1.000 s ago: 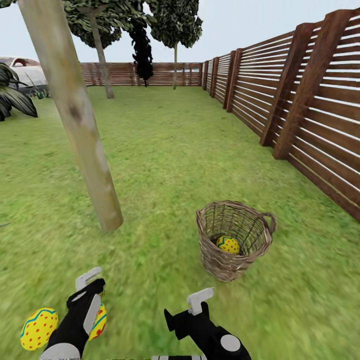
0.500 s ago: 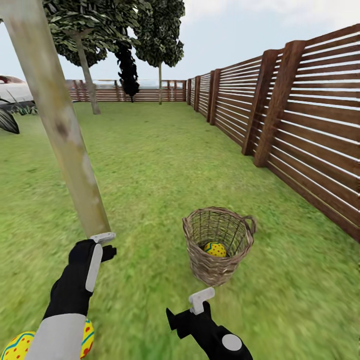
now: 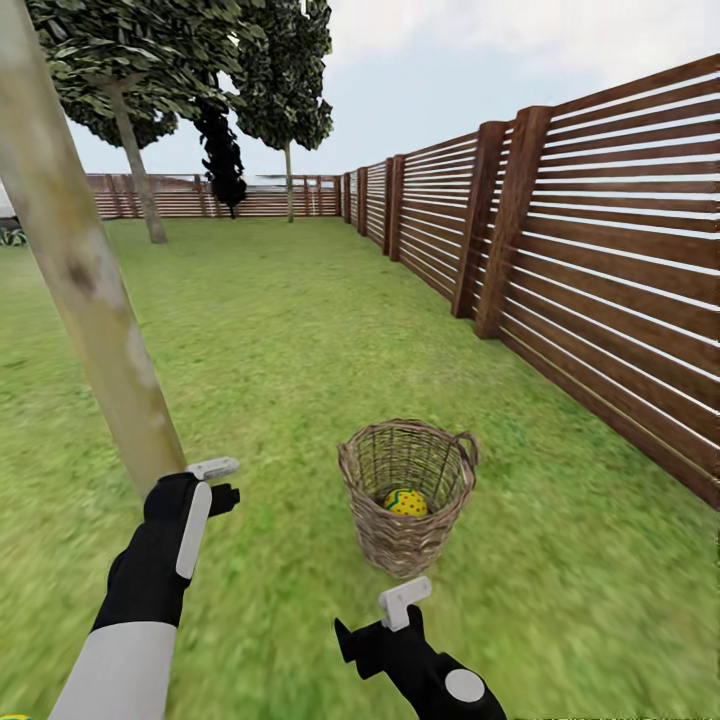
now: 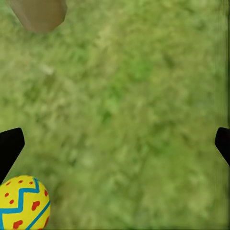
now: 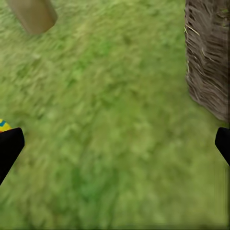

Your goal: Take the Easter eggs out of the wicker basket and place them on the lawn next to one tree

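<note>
- One near tree (image 3: 80,290): its pale mottled trunk leans across the left of the head view, its foot hidden behind the left arm; the trunk's base (image 4: 38,14) also shows in the left wrist view, and again in the right wrist view (image 5: 32,14).
- Left gripper (image 3: 215,478): hangs over the lawn (image 3: 270,340) just beside the trunk's foot; in its wrist view the two dark fingers (image 4: 9,146) sit at opposite edges with bare grass between, so the jaws are spread wide and hold nothing.
- One Easter egg on the grass (image 4: 23,203) lies near the left gripper, its long axis running roughly up and down in that picture, zigzag band across it. A yellow-and-blue sliver (image 5: 4,125) at the edge of the right wrist view looks like an egg too; which one, I cannot tell.
- Right gripper (image 3: 385,615): low in the head view, just short of the basket; its fingers (image 5: 9,143) are likewise far apart, empty.
- One wicker basket (image 3: 405,530) stands upright on the grass, mouth up, right of the trunk; its woven wall (image 5: 208,57) shows in the right wrist view.
- One egg inside the basket (image 3: 405,502), at the bottom; its axis is hard to judge.
- Slatted fence (image 3: 600,270) runs along the right.
</note>
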